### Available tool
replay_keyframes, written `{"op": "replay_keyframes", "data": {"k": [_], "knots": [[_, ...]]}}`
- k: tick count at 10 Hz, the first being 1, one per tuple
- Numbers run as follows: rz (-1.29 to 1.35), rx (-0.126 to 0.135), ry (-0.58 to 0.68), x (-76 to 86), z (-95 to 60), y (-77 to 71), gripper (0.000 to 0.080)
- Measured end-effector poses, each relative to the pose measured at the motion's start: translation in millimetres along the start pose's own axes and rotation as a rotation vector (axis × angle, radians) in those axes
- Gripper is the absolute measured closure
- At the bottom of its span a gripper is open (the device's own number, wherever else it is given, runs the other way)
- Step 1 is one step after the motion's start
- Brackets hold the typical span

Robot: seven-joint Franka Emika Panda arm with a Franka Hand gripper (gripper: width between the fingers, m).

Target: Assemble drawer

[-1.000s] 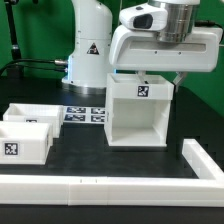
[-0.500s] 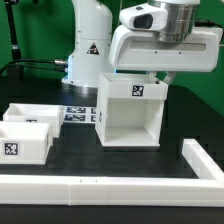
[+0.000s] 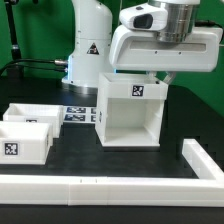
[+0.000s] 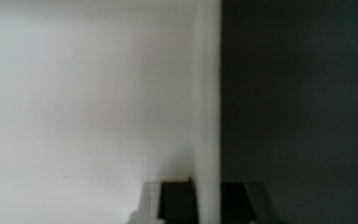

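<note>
Casing [image 3: 128, 112] positioning looks to be the step in hand. This white boxy shell of the drawer stands upright on the black table [image 3: 80, 162] near the middle of the exterior view, its open face toward the camera and nothing inside it. The gripper [image 4: 208, 200] meets it at twelve o'clock. In the wrist view the two dark fingers [image 4: 172, 202] sit either side of a thin white wall edge with no gap showing, so I judge it clenched on the casing's wall. The marker board [image 3: 82, 113] lies just beside the casing's foot at nine o'clock. Farther out at eight o'clock, the nearer tray [image 3: 28, 140] and the farther tray [image 3: 35, 112] lie loose, neither yet slotted in; their knobs cannot be made out. The border rail [image 3: 90, 188] runs along six o'clock and turns up at four. Next, the shell likely needs setting down square and letting go; then a tray must be lifted level and lined up with the opening. No writing is legible: only a square coded tag [image 3: 134, 92] on the casing, another on the nearer tray, and a black triangle mark [image 3: 90, 48] on the arm's base.
</note>
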State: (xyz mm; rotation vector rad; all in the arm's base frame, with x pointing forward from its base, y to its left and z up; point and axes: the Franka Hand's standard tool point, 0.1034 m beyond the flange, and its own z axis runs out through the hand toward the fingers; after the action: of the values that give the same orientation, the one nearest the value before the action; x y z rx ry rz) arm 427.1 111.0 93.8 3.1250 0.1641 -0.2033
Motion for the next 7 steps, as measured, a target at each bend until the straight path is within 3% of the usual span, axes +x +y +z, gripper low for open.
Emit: {"op": "replay_keyframes", "data": {"k": [3, 7], "knots": [[-0.064, 0.006, 0.027, 14.9, -2.8, 9.0, 0.0762], [-0.069, 0.018, 0.074, 78.7, -13.6, 21.9, 0.0762]]}}
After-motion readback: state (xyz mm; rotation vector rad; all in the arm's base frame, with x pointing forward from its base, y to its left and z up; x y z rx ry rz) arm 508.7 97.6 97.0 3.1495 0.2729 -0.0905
